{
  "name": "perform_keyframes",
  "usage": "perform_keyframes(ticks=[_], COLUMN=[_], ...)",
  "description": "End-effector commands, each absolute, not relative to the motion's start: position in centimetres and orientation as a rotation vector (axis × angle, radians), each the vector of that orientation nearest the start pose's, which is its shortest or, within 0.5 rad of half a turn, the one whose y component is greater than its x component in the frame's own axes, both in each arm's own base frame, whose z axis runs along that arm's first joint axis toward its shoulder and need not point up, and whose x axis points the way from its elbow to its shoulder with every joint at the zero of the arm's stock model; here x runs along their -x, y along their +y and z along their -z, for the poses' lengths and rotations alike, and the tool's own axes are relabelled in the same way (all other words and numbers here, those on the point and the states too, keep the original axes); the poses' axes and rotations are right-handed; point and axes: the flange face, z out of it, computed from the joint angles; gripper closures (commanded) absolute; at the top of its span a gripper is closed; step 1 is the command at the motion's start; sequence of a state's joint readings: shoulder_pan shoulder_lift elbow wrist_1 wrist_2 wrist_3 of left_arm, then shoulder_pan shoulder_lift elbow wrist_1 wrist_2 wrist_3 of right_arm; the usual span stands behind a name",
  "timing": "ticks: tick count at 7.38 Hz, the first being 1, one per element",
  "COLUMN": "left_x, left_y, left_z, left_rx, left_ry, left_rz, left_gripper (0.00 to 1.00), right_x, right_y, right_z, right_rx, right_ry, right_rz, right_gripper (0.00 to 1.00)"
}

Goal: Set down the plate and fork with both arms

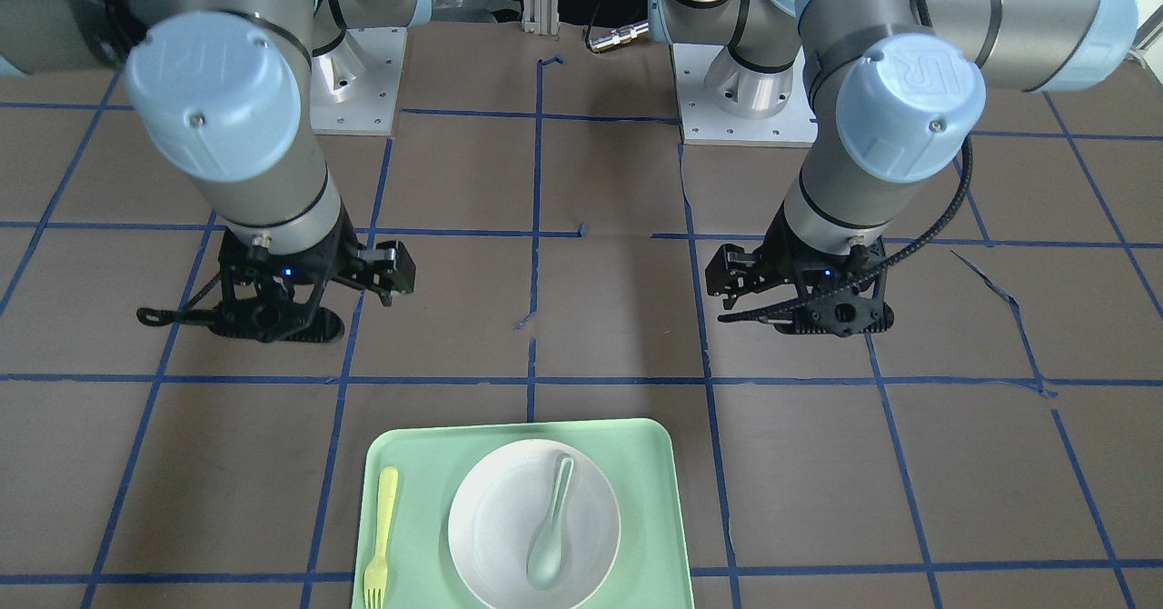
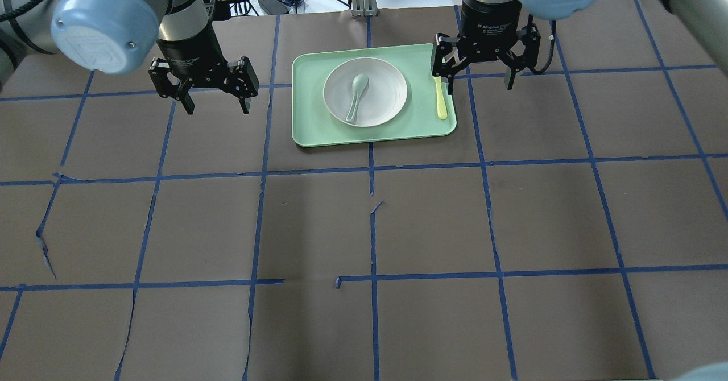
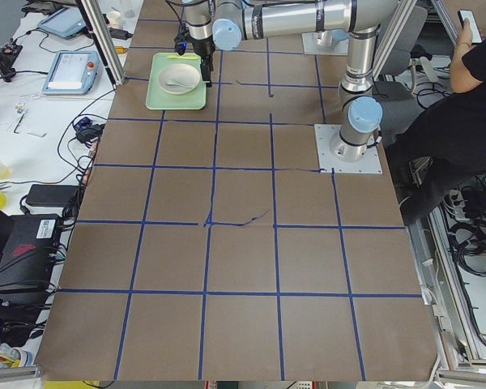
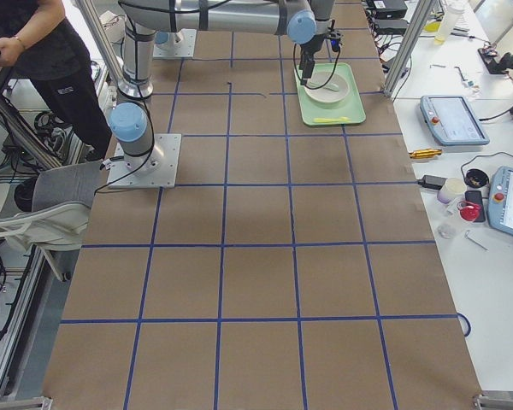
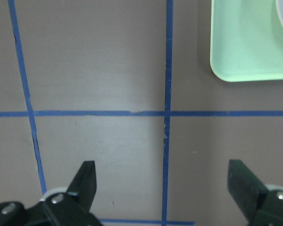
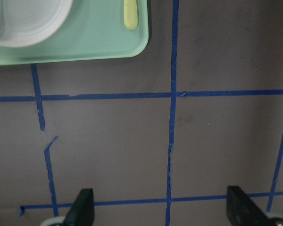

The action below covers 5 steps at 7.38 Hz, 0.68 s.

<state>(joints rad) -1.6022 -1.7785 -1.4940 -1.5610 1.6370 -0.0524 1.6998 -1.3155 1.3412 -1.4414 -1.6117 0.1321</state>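
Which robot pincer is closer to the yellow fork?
Right. The right pincer hangs just beside the fork; the left pincer is past the opposite side of the tray.

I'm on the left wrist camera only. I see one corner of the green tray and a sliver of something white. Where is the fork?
Observer: The fork lies on the tray, along its edge on the robot's right, beside the plate and not touching it.
Operator: Anything on the plate?
Observer: Yes, a grey-green spoon rests in it, with its bowl pointing away from the robot.
Operator: And the other gripper?
Observer: The right gripper is open and empty, hovering off the fork's side of the tray.
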Motion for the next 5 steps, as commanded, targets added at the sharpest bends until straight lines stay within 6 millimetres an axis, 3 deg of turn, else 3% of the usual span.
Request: perform_keyframes(ticks=[1,4,5], left_x=[14.4,15.6,15.9], left_y=[-54.2,-52.2,-52.7], left_z=[-44.2,-47.8,-46.7], left_rx=[0.041,0.197,0.240], left_ry=[3.064,3.146,3.146], left_rz=[-0.174,-0.180,-0.204], left_gripper=[0.00,0.00,0.00], right_x=[-20.3,-20.2,-20.3], right_y=[-51.8,-51.5,-51.7], right_z=[-48.2,-46.4,-46.1], right_rx=[0.033,0.028,0.030], right_ry=[3.162,3.157,3.157], right_rz=[-0.275,-0.281,-0.276], right_gripper=[0.00,0.00,0.00])
